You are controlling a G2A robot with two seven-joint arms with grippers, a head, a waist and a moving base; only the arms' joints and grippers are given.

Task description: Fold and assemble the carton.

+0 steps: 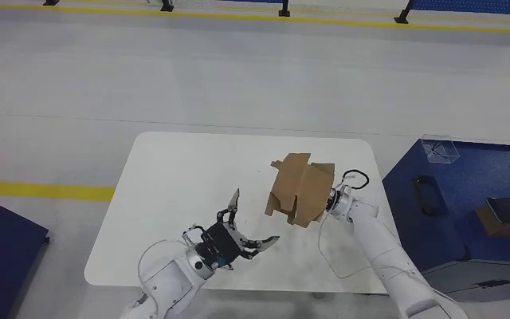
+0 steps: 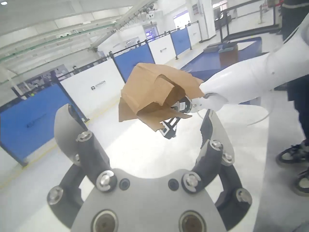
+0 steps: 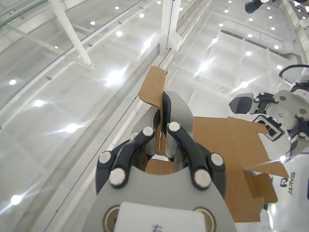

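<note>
The right gripper [image 3: 161,112] was clamped on a flap edge of the half-folded carton [image 1: 299,187]. It held the carton raised above the right side of the bench [image 1: 183,183], probably so the loose flaps faced the other arm. The left gripper [image 1: 253,219], fingers spread wide, hovered over the near edge, seemingly ready to press a flap.

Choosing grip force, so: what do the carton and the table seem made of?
Carton: brown cardboard, matte, uncoated-looking; creased flaps and ragged cut edges show it, probably corrugated. Table: smooth white top, rounded corners; laminate or painted board, cannot tell which.
</note>
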